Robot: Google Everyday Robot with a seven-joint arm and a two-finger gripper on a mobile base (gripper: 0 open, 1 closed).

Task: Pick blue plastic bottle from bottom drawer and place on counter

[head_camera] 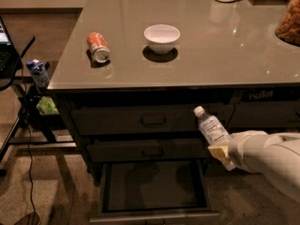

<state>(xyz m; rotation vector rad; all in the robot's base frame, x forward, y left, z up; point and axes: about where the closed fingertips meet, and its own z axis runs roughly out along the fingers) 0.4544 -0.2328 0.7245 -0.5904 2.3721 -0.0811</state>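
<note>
While my tool, at four o'clock, was clamped on the blue plastic bottle, out of the open bottom drawer, I judged it needed lifting well clear of the counter edge toward twelve o'clock.

Dim warm light, glare spots on counter, gripper dim lower right

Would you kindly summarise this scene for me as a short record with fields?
gripper: low right, in front of the cabinet, shut on the bottle's base
blue plastic bottle: held in air, tilted, cap up-left
bottom drawer: pulled open
counter: holds orange-red can lying on its side, white bowl upright
stage: bottle out of drawer, not yet on counter
</note>
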